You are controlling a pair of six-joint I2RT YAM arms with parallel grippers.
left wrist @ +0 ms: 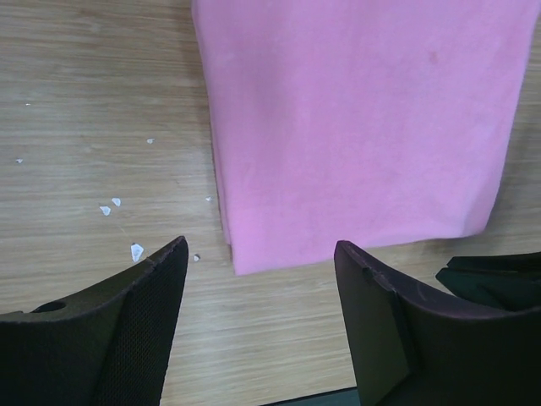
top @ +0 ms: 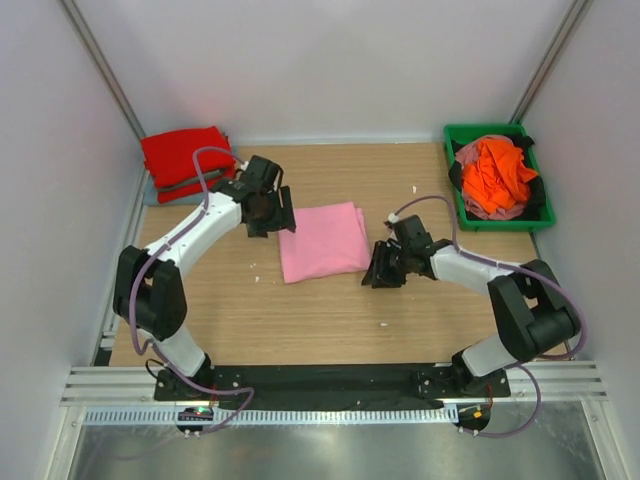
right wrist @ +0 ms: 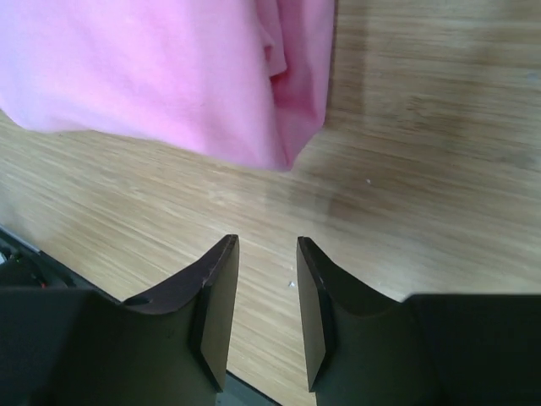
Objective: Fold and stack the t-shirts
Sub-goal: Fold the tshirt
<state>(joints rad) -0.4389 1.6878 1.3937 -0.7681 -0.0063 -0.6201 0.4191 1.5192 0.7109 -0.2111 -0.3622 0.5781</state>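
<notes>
A light pink t-shirt (top: 322,242) lies folded into a rectangle in the middle of the table. It also shows in the left wrist view (left wrist: 355,118) and the right wrist view (right wrist: 169,68). My left gripper (top: 277,216) hovers at its far left edge, jaws wide open and empty (left wrist: 258,254). My right gripper (top: 384,266) is just off its right edge, jaws a little apart and empty (right wrist: 266,245). A bright red t-shirt (top: 185,155) lies folded at the back left, with a grey strip showing under it. An orange t-shirt (top: 495,172) lies crumpled in the bin.
The green plastic bin (top: 455,132) stands at the back right, with other dark and pale cloth under the orange shirt. Small white crumbs (left wrist: 110,207) dot the wooden table left of the pink shirt. White walls and metal posts close in the sides and back.
</notes>
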